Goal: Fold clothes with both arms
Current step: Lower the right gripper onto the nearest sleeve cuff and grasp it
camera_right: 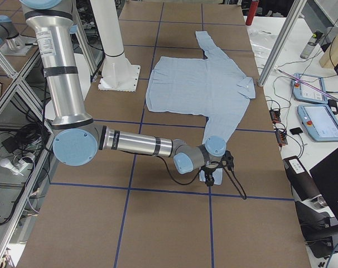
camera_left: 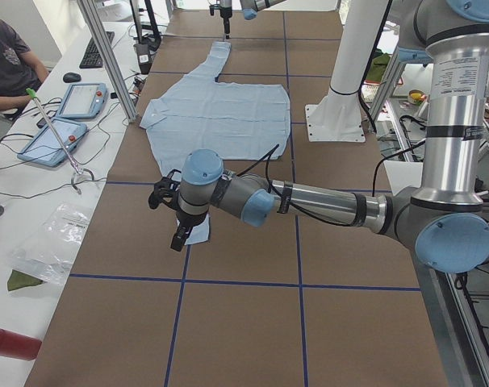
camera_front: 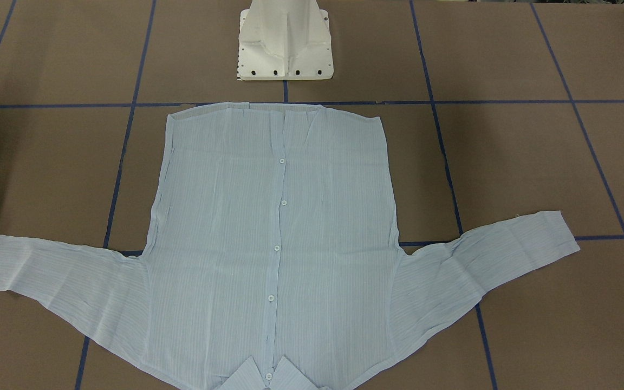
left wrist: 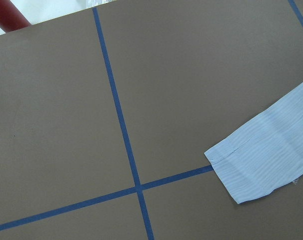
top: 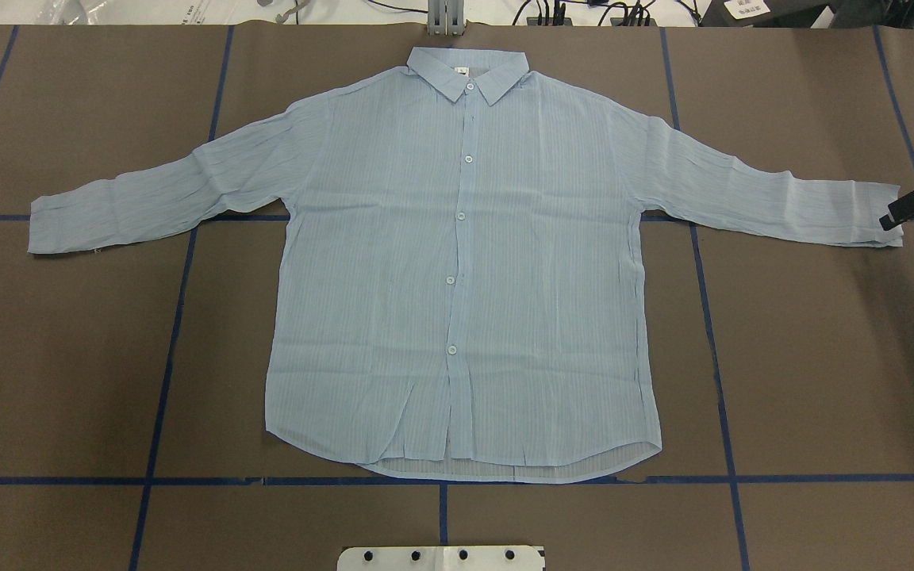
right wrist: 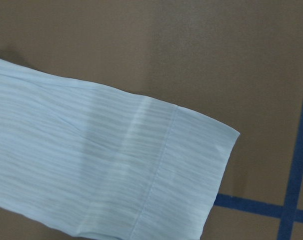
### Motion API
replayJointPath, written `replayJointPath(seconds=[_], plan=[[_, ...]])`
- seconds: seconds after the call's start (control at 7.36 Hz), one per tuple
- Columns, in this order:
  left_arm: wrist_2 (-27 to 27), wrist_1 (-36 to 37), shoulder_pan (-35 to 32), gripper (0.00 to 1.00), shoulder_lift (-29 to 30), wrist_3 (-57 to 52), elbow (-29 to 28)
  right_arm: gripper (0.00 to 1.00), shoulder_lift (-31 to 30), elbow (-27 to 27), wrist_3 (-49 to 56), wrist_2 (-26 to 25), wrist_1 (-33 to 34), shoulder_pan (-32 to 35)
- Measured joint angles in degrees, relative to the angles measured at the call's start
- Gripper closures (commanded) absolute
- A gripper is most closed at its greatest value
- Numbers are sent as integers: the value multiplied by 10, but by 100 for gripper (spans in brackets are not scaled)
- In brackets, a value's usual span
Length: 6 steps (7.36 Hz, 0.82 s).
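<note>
Clock is set from the robot: 12 = straight out from the base (top: 441, 557), 6 = back toward it.

Nearest: the shirt (top: 457, 277) lies flat on the brown table (top: 68, 357), buttons up. Its hem sits at 6, just short of the base and a bit wavy near the placket. Body mostly smooth. Sleeves run out to 9 and 3. Collar (top: 469, 71) at 12, near the far table edge.

L gripper (camera_left: 180, 234) is out at 9 near the L cuff (top: 52, 226). It shows only from the side, but it's open and has no cloth. Its wrist view has the cuff off in a corner, so prob not centred over it. R gripper (top: 913, 208) is at 3, its tip overlapping the end of the R cuff (top: 869, 218). Jaws open, no grip.

Step, my read: take both cuffs and bring the sleeves in across the body. Nothing folded yet. To do it well:
- Centre the L side first.
- Pinch the cuff end only. Cloth is thin, so come in low w/o dragging.
- Lift both sides together at the same height so the body doesn't shift.
- Lay the sleeves down w/o twist.

Edges/room: bare table shows past both cuffs at 9 and 3, good for approach. At 12 a metal post (top: 445, 16) stands just past the collar, so keep arcs short of it. At 6 there's little gap btw hem and base.
</note>
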State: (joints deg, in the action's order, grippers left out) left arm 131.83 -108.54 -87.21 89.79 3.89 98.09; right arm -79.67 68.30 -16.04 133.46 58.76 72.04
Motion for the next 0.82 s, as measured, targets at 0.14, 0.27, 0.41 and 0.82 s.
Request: replayJointPath(seconds=[0.14, 0.27, 0.41, 0.82], plan=[[0, -1, 0, 1, 0, 0, 0, 10, 9, -12, 0, -12, -1, -8], [1, -2, 0, 1, -1, 1, 0, 21, 16, -22, -1, -20, -1, -11], [1, -2, -1, 1, -1, 1, -1, 30, 19, -27, -2, -23, -1, -12], [1, -2, -1, 1, -1, 1, 0, 30, 20, -31, -2, -24, 1, -12]])
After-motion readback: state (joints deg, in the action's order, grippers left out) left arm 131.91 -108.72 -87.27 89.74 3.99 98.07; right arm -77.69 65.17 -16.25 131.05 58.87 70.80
